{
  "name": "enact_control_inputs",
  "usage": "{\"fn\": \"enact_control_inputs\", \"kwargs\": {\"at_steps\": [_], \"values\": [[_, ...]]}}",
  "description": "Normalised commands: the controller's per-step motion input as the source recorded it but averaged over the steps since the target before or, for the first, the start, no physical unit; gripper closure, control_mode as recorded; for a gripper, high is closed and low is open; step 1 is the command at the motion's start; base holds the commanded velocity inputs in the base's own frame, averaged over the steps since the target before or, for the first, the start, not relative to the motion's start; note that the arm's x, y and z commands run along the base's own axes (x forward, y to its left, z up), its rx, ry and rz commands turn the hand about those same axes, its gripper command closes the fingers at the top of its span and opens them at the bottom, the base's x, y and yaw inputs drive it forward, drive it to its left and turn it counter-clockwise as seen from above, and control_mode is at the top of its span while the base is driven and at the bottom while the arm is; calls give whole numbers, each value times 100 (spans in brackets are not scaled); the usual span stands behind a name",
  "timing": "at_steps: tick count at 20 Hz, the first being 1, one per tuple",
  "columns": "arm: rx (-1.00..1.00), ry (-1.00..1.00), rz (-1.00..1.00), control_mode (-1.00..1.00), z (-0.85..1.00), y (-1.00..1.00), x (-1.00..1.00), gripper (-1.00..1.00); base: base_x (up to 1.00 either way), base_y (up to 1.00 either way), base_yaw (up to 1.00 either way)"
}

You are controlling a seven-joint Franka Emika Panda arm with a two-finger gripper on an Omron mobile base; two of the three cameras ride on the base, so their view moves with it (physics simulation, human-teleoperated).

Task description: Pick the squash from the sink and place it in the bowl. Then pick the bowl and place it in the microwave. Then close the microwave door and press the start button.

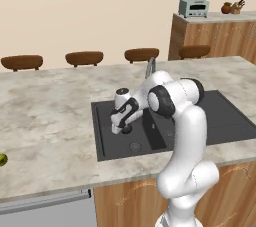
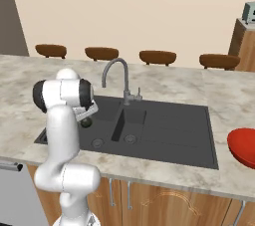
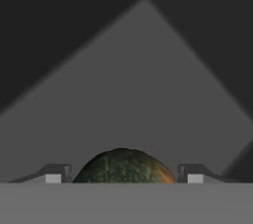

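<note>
Hand view shows the jaws pinching the squash [image 3: 123, 166] from both sides above the sink [image 3: 143, 85] floor

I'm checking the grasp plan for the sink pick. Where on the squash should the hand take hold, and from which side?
Grip the squash across its widest middle, coming straight down from above. It is roundish and sits low in the sink, whose walls block a sideways approach. The hand is already set this way, one finger on each side of it.
</note>
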Motion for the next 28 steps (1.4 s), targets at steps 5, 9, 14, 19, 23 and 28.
{"fn": "enact_control_inputs", "kwargs": {"at_steps": [5, 9, 14, 19, 23, 28], "values": [[-3, -1, -7, -100, 100, 0, -71, 100, 0, 0, 0], [-1, 4, -19, -100, 100, -1, -70, 100, 0, 0, 0], [0, 15, -24, -100, 100, -15, -69, 100, 0, 0, 0], [0, 13, -31, -100, 97, -37, -88, 100, 0, 0, 0], [0, 5, -33, -100, 61, -71, -74, 100, 0, 0, 0], [0, 0, -21, -100, 11, -99, -55, 100, 0, 0, 0]]}}
